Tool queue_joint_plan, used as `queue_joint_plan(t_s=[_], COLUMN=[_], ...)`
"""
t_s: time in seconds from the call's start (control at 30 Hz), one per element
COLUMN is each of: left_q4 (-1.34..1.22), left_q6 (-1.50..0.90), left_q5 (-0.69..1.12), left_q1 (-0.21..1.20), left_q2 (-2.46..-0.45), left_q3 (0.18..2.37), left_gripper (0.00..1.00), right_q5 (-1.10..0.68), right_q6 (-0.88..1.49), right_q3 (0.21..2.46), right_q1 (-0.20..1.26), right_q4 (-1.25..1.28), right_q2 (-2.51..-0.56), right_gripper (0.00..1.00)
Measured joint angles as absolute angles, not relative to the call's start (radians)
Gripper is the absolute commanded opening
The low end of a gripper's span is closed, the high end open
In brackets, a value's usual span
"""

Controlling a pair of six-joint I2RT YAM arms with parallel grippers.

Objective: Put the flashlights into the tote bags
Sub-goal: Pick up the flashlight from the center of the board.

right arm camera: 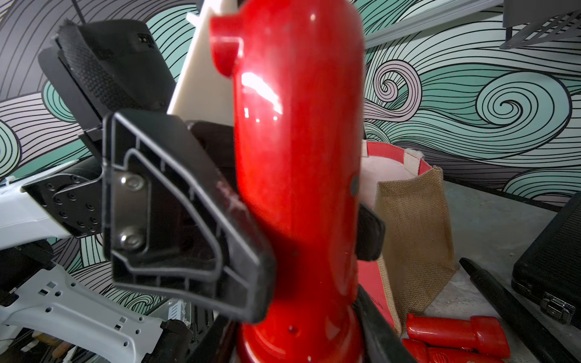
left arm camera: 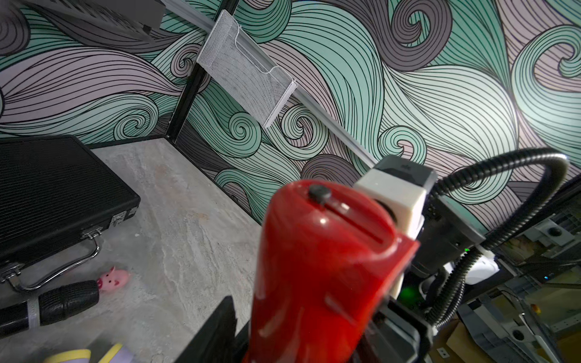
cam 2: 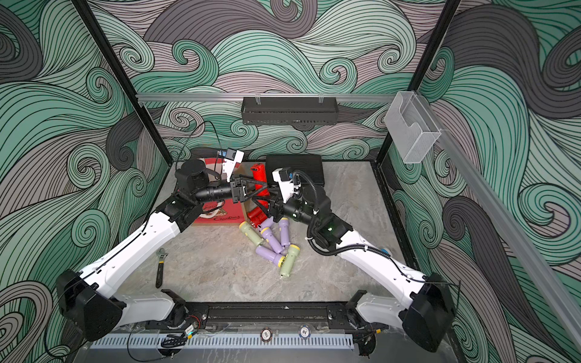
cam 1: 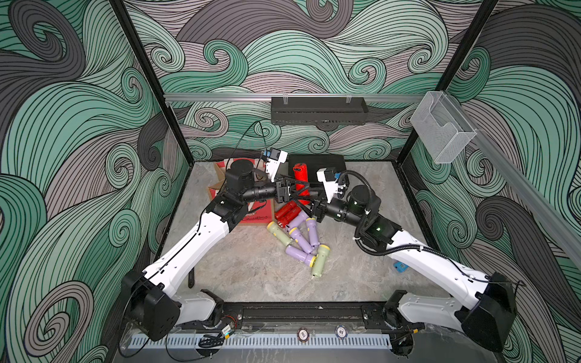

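Reading fingers first: we see the left gripper [cam 1: 300,188] closed on the red flashlight [cam 1: 299,171] mid-body, one pad on each side in the right wrist view. The right gripper [cam 1: 304,202] clamps the same flashlight lower down, at its wider end. — Kim

Agreed. We have it upright, off the table [cam 1: 251,283], between the two wrists and just beside the tote bag [cam 1: 261,217]. What's around? — Raj

Below the grippers we see a pile: red flashlights [cam 1: 286,213] just beside the bag's brown side, then lilac flashlights [cam 1: 311,231] and pale green flashlights [cam 1: 279,234] overlapping. One small blue object [cam 1: 401,267] lies well apart, partly hidden by the right arm. Behind, the black case [cam 1: 327,165], with the black stick [right arm camera: 503,298] and pink pig [left arm camera: 113,278] beside it. A wrench [cam 2: 160,267] lies near the left arm. — Kim

Obstructions? — Raj

The left arm's wrist hangs over the bag mouth in both top views. — Kim

Bag contents? — Raj

We can't tell. The bag stands upright and cream lining shows at the rim, but the interior is hidden. — Kim
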State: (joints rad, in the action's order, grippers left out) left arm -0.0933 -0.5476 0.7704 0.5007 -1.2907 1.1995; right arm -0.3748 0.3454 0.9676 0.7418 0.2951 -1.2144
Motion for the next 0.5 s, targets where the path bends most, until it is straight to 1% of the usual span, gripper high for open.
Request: queue_joint_plan(t_s=[0.03, 0.07, 0.17, 0.3, 0.37, 0.4, 0.5], left_q4=[-0.096, -0.099, -0.109, -0.116, -0.116, -0.115, -0.101], left_q6=[-0.548, -0.550, -0.543, -0.525, -0.524, -0.521, -0.507], left_q5=[0.770, 0.770, 0.767, 0.760, 0.760, 0.760, 0.751], left_q1=[0.501, 0.501, 0.506, 0.505, 0.505, 0.505, 0.506], left_q2=[-1.293, -1.297, -1.304, -1.314, -1.314, -1.314, -1.314], left_q3=[1.205, 1.210, 1.217, 1.217, 1.217, 1.217, 1.221], left_gripper=[0.53, 0.46, 0.36, 0.13, 0.05, 0.00, 0.00], right_q5=[-0.375, -0.375, -0.375, -0.374, -0.374, -0.374, -0.371], right_q6=[0.345, 0.345, 0.349, 0.358, 0.358, 0.357, 0.355], right_q3=[0.968, 0.968, 0.968, 0.968, 0.968, 0.968, 0.968], right_q1=[0.742, 0.742, 0.742, 0.738, 0.737, 0.737, 0.737], right_q4=[0.295, 0.296, 0.300, 0.300, 0.300, 0.299, 0.293], right_q2=[-1.216, -1.217, -1.222, -1.223, -1.224, -1.224, -1.224], right_gripper=[0.03, 0.03, 0.03, 0.05, 0.11, 0.16, 0.40])
